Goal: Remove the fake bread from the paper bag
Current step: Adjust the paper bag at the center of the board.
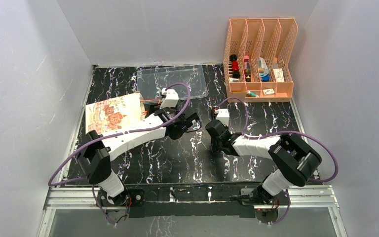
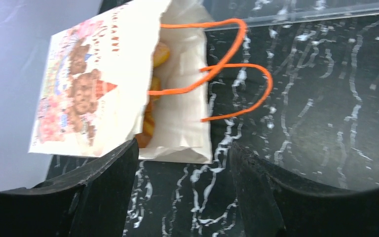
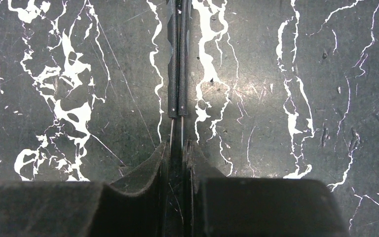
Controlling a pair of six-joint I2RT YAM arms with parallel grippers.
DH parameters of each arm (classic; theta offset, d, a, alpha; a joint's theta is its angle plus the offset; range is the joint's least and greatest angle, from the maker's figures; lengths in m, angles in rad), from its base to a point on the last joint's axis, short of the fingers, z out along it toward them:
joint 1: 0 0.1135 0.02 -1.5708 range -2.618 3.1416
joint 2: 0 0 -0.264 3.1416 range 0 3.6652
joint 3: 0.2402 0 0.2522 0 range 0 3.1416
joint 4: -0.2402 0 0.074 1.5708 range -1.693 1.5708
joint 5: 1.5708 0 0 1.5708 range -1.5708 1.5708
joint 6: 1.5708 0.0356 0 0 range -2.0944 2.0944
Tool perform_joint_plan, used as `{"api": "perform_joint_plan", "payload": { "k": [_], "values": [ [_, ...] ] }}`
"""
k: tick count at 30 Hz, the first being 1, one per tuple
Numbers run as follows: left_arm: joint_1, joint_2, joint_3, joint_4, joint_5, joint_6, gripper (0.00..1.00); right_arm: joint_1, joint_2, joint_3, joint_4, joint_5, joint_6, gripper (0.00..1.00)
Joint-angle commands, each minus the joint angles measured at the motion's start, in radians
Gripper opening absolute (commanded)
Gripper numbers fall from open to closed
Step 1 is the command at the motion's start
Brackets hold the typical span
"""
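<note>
Fake bread (image 2: 159, 53) is inside the paper bag (image 2: 94, 84), with golden bits peeking out of the open mouth. The bag's lying on its side at the far left of the table (image 1: 177, 158), printed face up, orange cord handles (image 2: 237, 74) flopped out to the right. Left gripper (image 2: 183, 148) hangs right at the bag's mouth, fingers apart, gripping nothing. Right gripper (image 3: 178, 59) is pinched together at the thin metal end of a black two-armed tool on the tabletop, centre-right. Clear tray (image 1: 197, 79) sits along the far edge.

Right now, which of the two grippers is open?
The left gripper: its jaws stand wide apart, holding nothing, near the paper bag. The right gripper has its fingers pressed together over the table.
</note>
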Motion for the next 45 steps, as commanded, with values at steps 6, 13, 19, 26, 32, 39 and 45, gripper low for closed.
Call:
{"api": "perform_joint_plan", "payload": {
  "k": [6,13,19,26,32,39,45],
  "values": [
    [0.036,0.050,0.059,-0.532,-0.257,-0.450,0.77,0.006,-0.035,0.011,0.001,-0.027,-0.021,0.00],
    [0.178,0.038,0.030,-0.532,-0.271,-0.553,0.80,0.022,-0.037,0.004,0.028,-0.033,-0.066,0.00],
    [0.194,0.061,0.022,-0.532,-0.283,-0.548,0.86,0.064,0.008,0.043,0.035,-0.036,-0.092,0.00],
    [0.144,0.034,0.027,-0.498,-0.208,-0.467,0.92,0.099,0.043,0.072,0.021,-0.009,-0.094,0.00],
    [0.099,-0.116,-0.101,-0.118,-0.062,-0.065,0.98,0.104,0.061,0.090,0.015,-0.010,-0.096,0.00],
    [0.139,-0.150,-0.212,0.083,-0.059,0.074,0.98,0.107,0.071,0.100,0.010,-0.007,-0.097,0.00],
    [0.184,-0.056,-0.203,0.147,-0.069,0.109,0.98,0.107,0.080,0.108,0.009,-0.005,-0.104,0.00]
  ]
}}
